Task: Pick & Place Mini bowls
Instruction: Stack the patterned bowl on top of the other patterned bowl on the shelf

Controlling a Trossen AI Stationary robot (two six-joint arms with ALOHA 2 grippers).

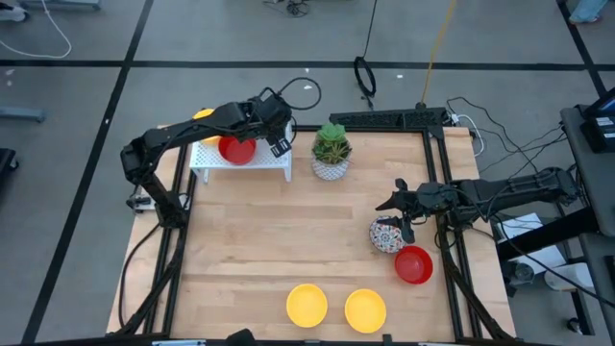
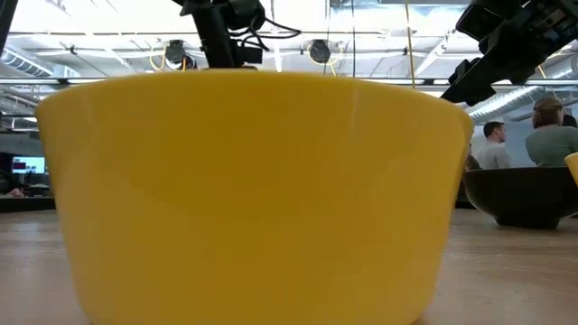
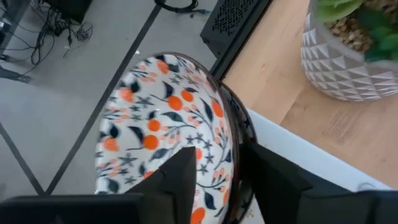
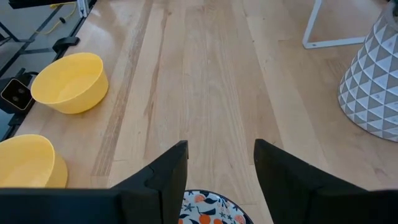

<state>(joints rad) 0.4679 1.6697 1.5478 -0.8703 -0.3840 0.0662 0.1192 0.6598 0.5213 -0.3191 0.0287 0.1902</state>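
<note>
My left gripper [image 1: 276, 133] [image 3: 217, 157] is at the far left over the white shelf [image 1: 240, 165], opening around the rim of a white floral mini bowl [image 3: 163, 112]. In the high view the gripper hides that bowl. A red bowl [image 1: 236, 149] sits on the shelf, and a yellow one [image 1: 204, 114] shows behind the arm. My right gripper [image 1: 396, 203] [image 4: 221, 149] hangs open over the table's right side, just beyond a second floral bowl [image 1: 387, 235] [image 4: 210, 210] that rests on the table. A red bowl [image 1: 414, 264] and two yellow bowls [image 1: 307, 304] [image 1: 365, 309] stand near the near edge. My left gripper is letting go of the floral bowl's rim [image 3: 231, 163], with one finger [image 3: 180, 180] inside the bowl and the other [image 3: 273, 180] outside. The bowl is tipped steeply, its patterned inside facing the wrist camera. Whether its lower part touches the shelf is hidden.
A white faceted pot with a green plant [image 1: 331, 154] [image 4: 373, 93] stands right of the shelf at the far edge. In the low view one yellow bowl [image 2: 253, 199] fills the frame and people show in the room behind. Bare wood [image 1: 288, 231] lies in the table's middle.
</note>
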